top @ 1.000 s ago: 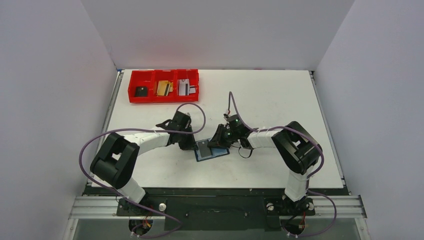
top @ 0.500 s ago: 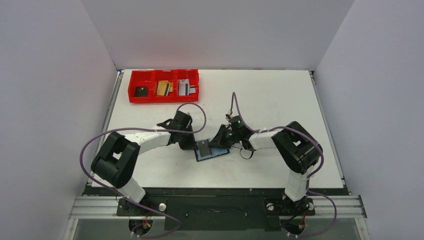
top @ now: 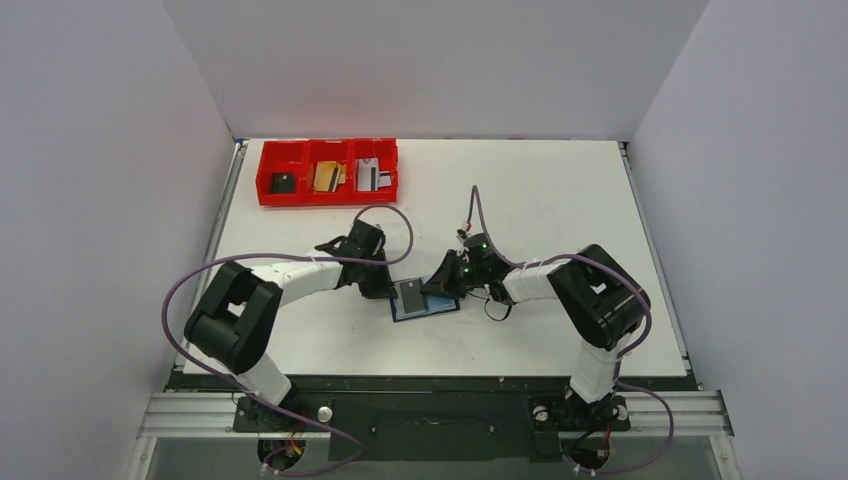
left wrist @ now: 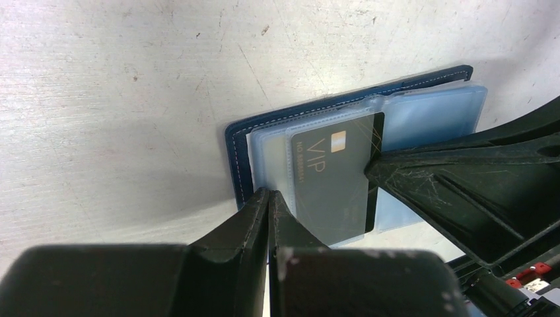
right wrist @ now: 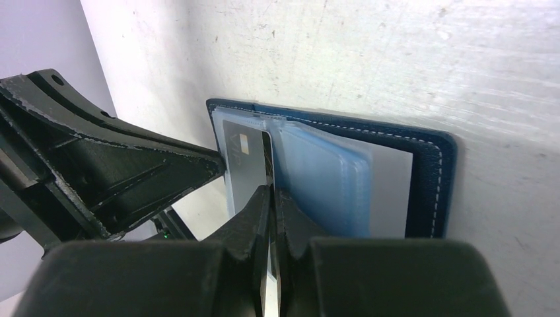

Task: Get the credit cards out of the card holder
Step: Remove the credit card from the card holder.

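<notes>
holder (top: pixel 436 308): lies open flat on the table (top: pixel 560 200), just below centre of the top view, with both grippers crowded over it.

- card (left wrist: pixel 330 178): dark, marked VIP, over the left sleeves of the holder.
- right gripper (right wrist: pixel 271 198): jaws clenched edge-on over the card's long edge. Looks like a thin pinch.
- left gripper (left wrist: pixel 269 201): jaws closed tight, tips down at the holder's left edge.

Risks for you:
- A thin pinch may lose the card if you pull at an angle or the sleeve drags on it.
- If the left tips slide off, the whole holder is likely to lift or skid with the card.
- The two grippers nearly touch, so a sideways pull could knock them together.

Hard to read:
- How far the card sits between the right jaws is hidden by the fingers.
- You cannot tell whether the card is clear of its sleeve.
- It is unclear whether the left tips press on leather or nip plastic.
- The other sleeves look cloudy, so any contents are unknown.
- tray (top: pixel 328 198), upper left of the top view: bin contents are too small to name.
</notes>
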You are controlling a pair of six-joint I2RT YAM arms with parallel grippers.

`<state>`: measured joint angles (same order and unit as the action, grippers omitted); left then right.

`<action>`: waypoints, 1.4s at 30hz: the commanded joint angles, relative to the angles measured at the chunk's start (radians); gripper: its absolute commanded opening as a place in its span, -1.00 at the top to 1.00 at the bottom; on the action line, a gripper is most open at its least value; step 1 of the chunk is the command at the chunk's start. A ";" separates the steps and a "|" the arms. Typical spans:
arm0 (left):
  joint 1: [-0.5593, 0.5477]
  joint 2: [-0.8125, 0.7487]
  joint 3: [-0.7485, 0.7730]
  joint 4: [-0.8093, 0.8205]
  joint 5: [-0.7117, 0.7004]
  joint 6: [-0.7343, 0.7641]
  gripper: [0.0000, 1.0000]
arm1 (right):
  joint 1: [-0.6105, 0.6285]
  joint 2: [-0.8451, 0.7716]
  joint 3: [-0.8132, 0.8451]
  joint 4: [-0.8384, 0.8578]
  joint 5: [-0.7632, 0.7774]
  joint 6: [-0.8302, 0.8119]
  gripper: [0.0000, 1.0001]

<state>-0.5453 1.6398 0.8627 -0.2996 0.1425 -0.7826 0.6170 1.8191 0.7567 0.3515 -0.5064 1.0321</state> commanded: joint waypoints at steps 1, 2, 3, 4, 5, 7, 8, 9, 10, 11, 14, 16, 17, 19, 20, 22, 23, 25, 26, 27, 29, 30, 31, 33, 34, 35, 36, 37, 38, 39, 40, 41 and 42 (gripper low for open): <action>0.011 0.060 -0.018 -0.072 -0.080 0.027 1.00 | -0.023 -0.038 -0.028 -0.017 0.037 -0.038 1.00; 0.012 0.060 -0.017 -0.072 -0.080 0.027 1.00 | -0.026 -0.040 -0.032 -0.018 0.037 -0.039 1.00; 0.013 0.061 -0.017 -0.072 -0.080 0.028 1.00 | -0.028 -0.041 -0.034 -0.018 0.037 -0.040 1.00; 0.013 0.061 -0.016 -0.073 -0.080 0.028 1.00 | -0.030 -0.041 -0.036 -0.017 0.036 -0.042 1.00; 0.013 0.063 -0.016 -0.073 -0.080 0.029 1.00 | -0.031 -0.042 -0.038 -0.018 0.035 -0.042 1.00; 0.013 0.064 -0.014 -0.072 -0.078 0.030 1.00 | -0.036 -0.043 -0.040 -0.019 0.034 -0.044 1.00; 0.013 0.065 -0.014 -0.073 -0.078 0.031 1.00 | -0.039 -0.046 -0.042 -0.019 0.033 -0.044 1.00; 0.013 0.065 -0.013 -0.073 -0.078 0.031 1.00 | -0.040 -0.047 -0.043 -0.019 0.033 -0.046 1.00; 0.013 0.065 -0.014 -0.073 -0.078 0.031 1.00 | -0.043 -0.049 -0.046 -0.020 0.034 -0.047 1.00; 0.013 0.067 -0.013 -0.072 -0.078 0.031 1.00 | -0.044 -0.050 -0.048 -0.022 0.034 -0.050 1.00; 0.014 0.067 -0.012 -0.070 -0.077 0.031 1.00 | -0.054 -0.054 -0.056 -0.025 0.031 -0.055 1.00; 0.013 0.068 -0.011 -0.071 -0.077 0.032 1.00 | -0.060 -0.057 -0.063 -0.024 0.032 -0.058 1.00; 0.013 0.068 -0.011 -0.071 -0.077 0.032 1.00 | -0.062 -0.058 -0.066 -0.023 0.031 -0.060 1.00; 0.013 0.068 -0.011 -0.071 -0.077 0.032 1.00 | -0.068 -0.062 -0.071 -0.022 0.028 -0.062 1.00; 0.013 0.067 -0.011 -0.072 -0.077 0.032 1.00 | -0.070 -0.064 -0.074 -0.022 0.026 -0.063 1.00; 0.013 0.068 -0.010 -0.070 -0.077 0.032 1.00 | -0.075 -0.068 -0.079 -0.024 0.026 -0.066 1.00; 0.013 0.069 -0.009 -0.070 -0.077 0.032 1.00 | -0.079 -0.071 -0.082 -0.025 0.026 -0.068 1.00; 0.013 0.068 -0.008 -0.070 -0.078 0.032 1.00 | -0.085 -0.076 -0.087 -0.028 0.028 -0.071 1.00; 0.013 0.069 -0.008 -0.070 -0.078 0.032 1.00 | -0.087 -0.079 -0.088 -0.029 0.027 -0.072 1.00; 0.013 0.069 -0.007 -0.070 -0.078 0.032 1.00 | -0.091 -0.081 -0.091 -0.031 0.027 -0.075 1.00; 0.013 0.069 -0.006 -0.070 -0.078 0.032 1.00 | -0.097 -0.085 -0.094 -0.035 0.028 -0.079 1.00; 0.013 0.069 -0.005 -0.071 -0.078 0.033 1.00 | -0.098 -0.086 -0.094 -0.038 0.028 -0.082 1.00; 0.012 0.069 -0.005 -0.071 -0.078 0.033 1.00 | -0.102 -0.088 -0.095 -0.039 0.028 -0.084 1.00; 0.013 0.069 -0.004 -0.072 -0.077 0.034 1.00 | -0.104 -0.090 -0.097 -0.044 0.030 -0.089 1.00; 0.013 0.069 -0.005 -0.072 -0.077 0.035 1.00 | -0.106 -0.090 -0.097 -0.050 0.035 -0.096 1.00; 0.012 0.069 -0.005 -0.072 -0.077 0.036 1.00 | -0.107 -0.090 -0.097 -0.058 0.037 -0.098 1.00; 0.012 0.069 -0.004 -0.072 -0.077 0.037 1.00 | -0.107 -0.089 -0.097 -0.061 0.044 -0.105 1.00; 0.012 0.069 -0.005 -0.071 -0.076 0.038 1.00 | -0.108 -0.088 -0.097 -0.066 0.047 -0.108 1.00; 0.012 0.069 -0.003 -0.071 -0.075 0.038 1.00 | -0.108 -0.086 -0.097 -0.068 0.050 -0.112 1.00; 0.011 0.068 -0.002 -0.073 -0.075 0.040 1.00 | -0.108 -0.086 -0.097 -0.072 0.056 -0.115 1.00; 0.011 0.067 -0.001 -0.074 -0.075 0.041 1.00 | -0.108 -0.086 -0.097 -0.075 0.059 -0.119 1.00; 0.010 0.065 0.002 -0.076 -0.073 0.045 1.00 | -0.108 -0.086 -0.097 -0.077 0.060 -0.122 1.00; 0.011 0.060 0.006 -0.077 -0.071 0.048 1.00 | -0.106 -0.086 -0.099 -0.078 0.061 -0.124 1.00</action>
<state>-0.5373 1.6657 0.8780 -0.2993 0.1429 -0.7765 0.5224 1.7557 0.6765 0.3393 -0.5182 0.9714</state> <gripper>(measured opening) 0.003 0.007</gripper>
